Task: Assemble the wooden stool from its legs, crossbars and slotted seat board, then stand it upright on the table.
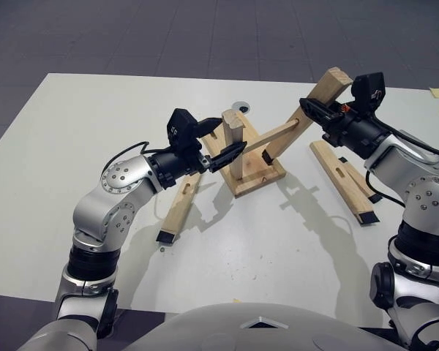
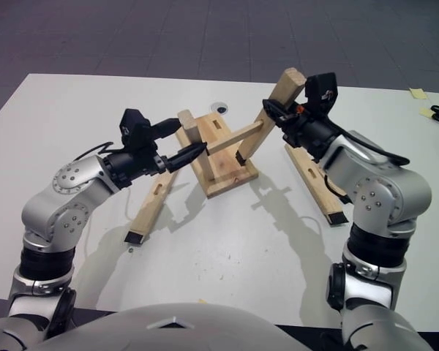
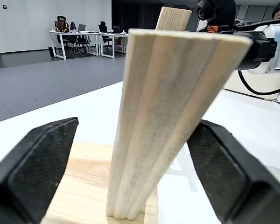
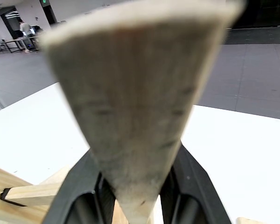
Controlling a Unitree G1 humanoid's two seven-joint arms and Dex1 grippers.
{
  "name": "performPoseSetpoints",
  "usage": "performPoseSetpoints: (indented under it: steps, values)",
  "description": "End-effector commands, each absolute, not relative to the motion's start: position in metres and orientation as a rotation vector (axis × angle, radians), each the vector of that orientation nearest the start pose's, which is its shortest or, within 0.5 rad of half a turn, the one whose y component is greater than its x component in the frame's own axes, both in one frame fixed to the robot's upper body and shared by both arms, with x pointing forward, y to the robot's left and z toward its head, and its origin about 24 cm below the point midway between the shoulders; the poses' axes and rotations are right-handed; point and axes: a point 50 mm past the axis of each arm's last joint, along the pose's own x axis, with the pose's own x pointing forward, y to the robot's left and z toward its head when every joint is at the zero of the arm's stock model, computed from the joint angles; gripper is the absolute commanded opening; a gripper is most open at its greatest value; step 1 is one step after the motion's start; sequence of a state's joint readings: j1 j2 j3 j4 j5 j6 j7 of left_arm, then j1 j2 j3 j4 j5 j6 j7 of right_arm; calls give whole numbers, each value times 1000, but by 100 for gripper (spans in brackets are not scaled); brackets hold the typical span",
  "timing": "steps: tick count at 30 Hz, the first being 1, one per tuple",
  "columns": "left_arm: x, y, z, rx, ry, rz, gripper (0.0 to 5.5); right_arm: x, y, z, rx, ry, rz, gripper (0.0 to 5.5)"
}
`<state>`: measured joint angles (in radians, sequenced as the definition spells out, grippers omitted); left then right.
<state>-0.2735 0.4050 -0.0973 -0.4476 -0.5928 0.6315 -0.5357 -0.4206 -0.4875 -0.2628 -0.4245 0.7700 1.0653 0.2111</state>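
We see the left fingers (image 3: 37,172) spread, flanking the upright leg (image 3: 168,116) on the seat board (image 1: 257,178). At its two o'clock, the right fingers (image 4: 191,182) pinch the tilted leg (image 4: 135,107).

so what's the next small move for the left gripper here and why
Probably close the left gripper on the upright leg: its fingers flank it with gaps. The right gripper is shut on the tilted leg, whose crossbar reaches toward the upright leg, so pushing could topple it on the seat board.
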Motion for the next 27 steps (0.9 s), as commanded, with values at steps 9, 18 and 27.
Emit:
performPoseSetpoints:
  steps: [9,18,27]
  values:
    - [252,115,154,-43,11,-972,540,270,-191,188,147,290,530,102]
    - [252,114,152,-38,13,-962,540,269,-190,180,98,364,530,102]
    - [253,115,148,-29,22,-951,540,270,-184,167,178,384,466,102]
